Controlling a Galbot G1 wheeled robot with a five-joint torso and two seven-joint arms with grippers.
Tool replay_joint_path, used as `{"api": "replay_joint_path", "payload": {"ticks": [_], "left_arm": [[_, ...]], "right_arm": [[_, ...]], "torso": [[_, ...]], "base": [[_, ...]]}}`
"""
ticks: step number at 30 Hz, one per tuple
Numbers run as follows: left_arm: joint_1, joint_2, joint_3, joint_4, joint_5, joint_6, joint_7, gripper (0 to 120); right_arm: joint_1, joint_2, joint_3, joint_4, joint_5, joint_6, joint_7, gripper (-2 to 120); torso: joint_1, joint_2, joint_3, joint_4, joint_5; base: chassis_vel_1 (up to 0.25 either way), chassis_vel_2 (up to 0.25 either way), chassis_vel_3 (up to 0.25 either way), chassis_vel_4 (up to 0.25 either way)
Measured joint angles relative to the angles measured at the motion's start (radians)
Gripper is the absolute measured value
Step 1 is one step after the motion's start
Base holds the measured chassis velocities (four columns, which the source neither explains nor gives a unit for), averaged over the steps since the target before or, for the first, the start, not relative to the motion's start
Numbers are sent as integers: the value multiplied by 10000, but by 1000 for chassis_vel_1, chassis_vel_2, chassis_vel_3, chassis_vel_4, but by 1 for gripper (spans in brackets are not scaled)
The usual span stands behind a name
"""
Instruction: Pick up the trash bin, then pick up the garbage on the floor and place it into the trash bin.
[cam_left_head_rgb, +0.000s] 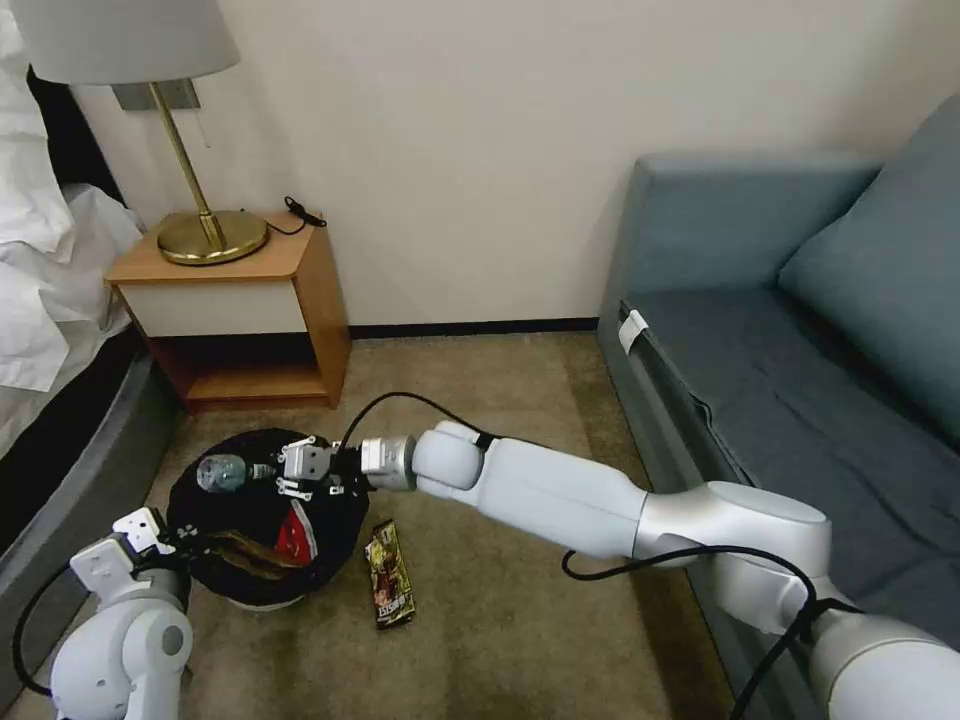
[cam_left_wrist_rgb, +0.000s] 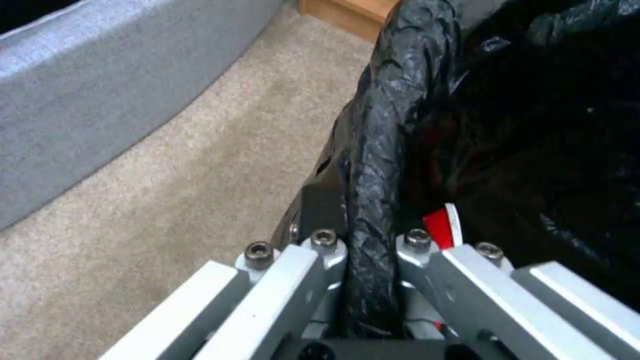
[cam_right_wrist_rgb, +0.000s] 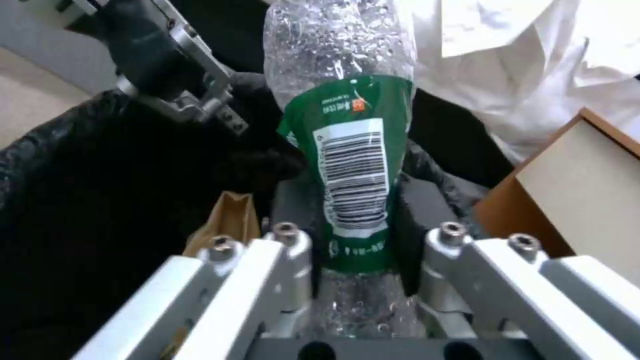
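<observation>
**Head view: bottle held over the bin, one wrapper left on the floor**

Head view shows the right gripper (cam_left_head_rgb: 290, 472) stretched out over the bin (cam_left_head_rgb: 262, 520), its fingers (cam_right_wrist_rgb: 287, 250) starting to open around the bottle (cam_left_head_rgb: 222, 470), which sticks out beyond them above the far side of the opening. In the right wrist view the bottle's green label and barcode run straight out between the fingers, with the black liner below. The left gripper (cam_left_wrist_rgb: 370, 280) is at the left rim, its fingers (cam_left_wrist_rgb: 320, 250) pinched shut on the bag (cam_left_wrist_rgb: 380, 150) where it folds over the edge; whether the bin is lifted clear of the carpet (cam_left_head_rgb: 520, 620) I cannot tell.

The step in hand, as I judge it, is dropping the bottle. The next move calls for the right fingers to part further while the bottle is over the opening; since it lies near the far rim, a release there could let it roll off the edge, so bringing it nearer the middle first looks safer.

Inside the bin lie the red-white wrapper (cam_left_head_rgb: 296, 535) and the brown paper (cam_left_head_rgb: 245, 552), both toward the near side. The snack wrapper (cam_left_head_rgb: 389, 588) is on the carpet just beside the bin, on the side toward the sofa (cam_left_head_rgb: 800, 400), not yet collected.
</observation>
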Motion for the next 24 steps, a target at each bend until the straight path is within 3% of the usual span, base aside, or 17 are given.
{"api": "replay_joint_path", "payload": {"ticks": [17, 21, 24], "left_arm": [[-26, -35, -5, 4, -5, 1, 4, 3], [-51, -28, -6, 7, -9, 1, 5, 3], [-56, -2, -34, 17, -20, 0, 5, 3]], "right_arm": [[32, -245, 253, 294, -80, -81, 283, 87], [68, -295, 429, 413, -41, -154, 378, 98], [76, -325, 698, 528, 45, -241, 552, 99]], "torso": [[0, 0, 0, 0, 1], [0, 0, 0, 0, 2], [0, 0, 0, 0, 1]], "base": [[0, 0, 0, 0], [0, 0, 0, 0], [0, 0, 0, 0]]}}
